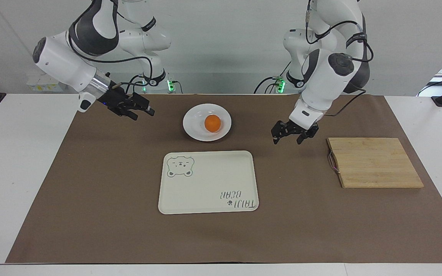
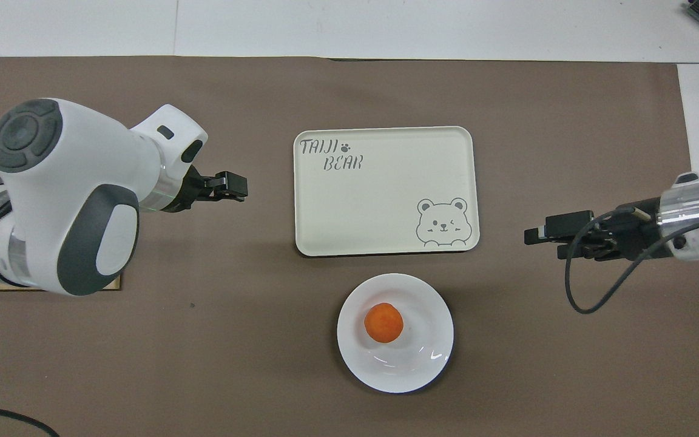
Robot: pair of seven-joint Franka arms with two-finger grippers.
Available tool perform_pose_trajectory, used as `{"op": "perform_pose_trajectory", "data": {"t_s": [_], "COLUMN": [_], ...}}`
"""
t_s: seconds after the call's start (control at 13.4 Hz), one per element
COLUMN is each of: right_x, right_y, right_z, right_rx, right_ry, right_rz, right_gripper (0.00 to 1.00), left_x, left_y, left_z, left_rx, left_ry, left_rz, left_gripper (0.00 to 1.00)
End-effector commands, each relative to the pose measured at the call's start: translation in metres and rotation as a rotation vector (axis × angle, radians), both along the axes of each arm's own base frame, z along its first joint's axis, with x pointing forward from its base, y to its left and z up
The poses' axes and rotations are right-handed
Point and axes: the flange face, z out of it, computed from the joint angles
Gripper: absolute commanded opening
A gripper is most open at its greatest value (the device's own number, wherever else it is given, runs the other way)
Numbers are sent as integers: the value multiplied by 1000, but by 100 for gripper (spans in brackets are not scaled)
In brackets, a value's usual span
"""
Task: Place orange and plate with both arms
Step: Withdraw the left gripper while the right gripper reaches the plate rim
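Observation:
The orange [image 1: 212,123] lies in the middle of the white plate [image 1: 194,119], which rests on the brown mat near the robots; both also show in the overhead view, the orange [image 2: 383,322] on the plate [image 2: 425,358]. My left gripper [image 1: 290,138] is open and empty, in the air over the mat between the plate and the cutting board; it also shows in the overhead view [image 2: 231,185]. My right gripper [image 1: 138,111] is open and empty, in the air over the mat beside the plate toward the right arm's end, apart from it; it also shows in the overhead view [image 2: 553,237].
A cream tray with a bear drawing [image 1: 209,184] lies farther from the robots than the plate, and shows in the overhead view [image 2: 386,194]. A wooden cutting board [image 1: 374,163] lies toward the left arm's end. A brown mat [image 1: 90,191] covers the table.

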Motion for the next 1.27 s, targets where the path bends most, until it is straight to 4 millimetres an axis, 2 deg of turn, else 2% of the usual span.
{"op": "perform_pose_trajectory", "data": {"t_s": [0.0,0.15,0.3,0.6,0.75,0.97,1.12,1.2], "right_x": [-23,-32,-49,-84,-99,-108,-118,-123], "right_y": [1,13,16,23,25,36,48,51], "right_z": [-39,-57,-96,-150,-179,-191,-202,-208], "right_rx": [64,136,221,320,357,382,412,418], "right_ry": [-53,-37,-79,-94,-110,-82,-72,-68], "right_rz": [44,8,-5,0,11,0,-10,-9], "right_gripper": [100,100,100,100,100,100,100,100], "left_x": [1,2,2,4,4,4,6,9], "left_y": [39,51,48,58,59,63,72,84], "left_z": [29,43,49,69,73,76,76,76], "left_rx": [22,62,126,128,126,130,132,133], "left_ry": [-15,-10,-18,-18,-24,-10,-8,-9], "left_rz": [-40,-86,-124,-113,-109,-105,-91,-78], "left_gripper": [100,100,100,100,100,100,100,100]}}
